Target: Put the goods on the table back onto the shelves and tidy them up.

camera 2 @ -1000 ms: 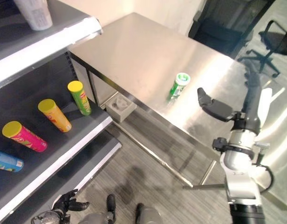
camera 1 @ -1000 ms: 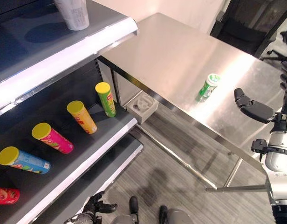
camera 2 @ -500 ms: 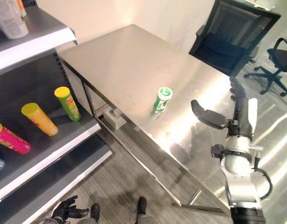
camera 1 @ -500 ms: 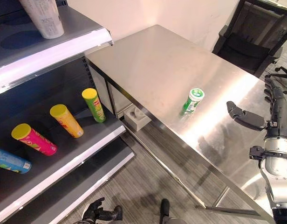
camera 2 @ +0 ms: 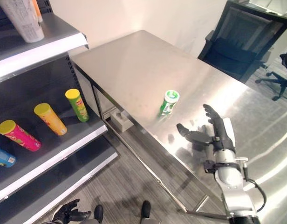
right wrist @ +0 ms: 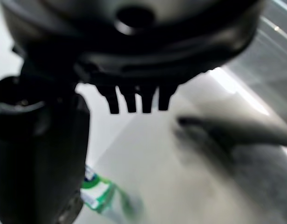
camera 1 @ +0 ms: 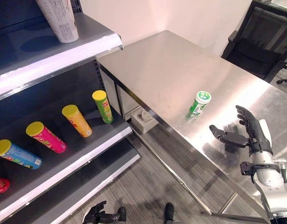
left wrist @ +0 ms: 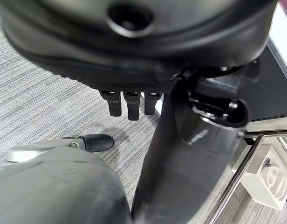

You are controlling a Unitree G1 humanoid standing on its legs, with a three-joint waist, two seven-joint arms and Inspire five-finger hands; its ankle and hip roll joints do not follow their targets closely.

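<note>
Now green bottle (camera 1: 199, 103) upright on table (camera 1: 167, 70), near spread right hand (camera 1: 249, 132).

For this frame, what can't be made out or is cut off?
- Red can on the middle shelf: cut by the left eye view's edge.
- White container on the top shelf: top cropped.
- Green can on the table: blurred in the right wrist view, partly behind the right hand.

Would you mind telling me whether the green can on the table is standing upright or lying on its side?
Upright: the green can stands on its base on the steel table, its lid facing up.
</note>
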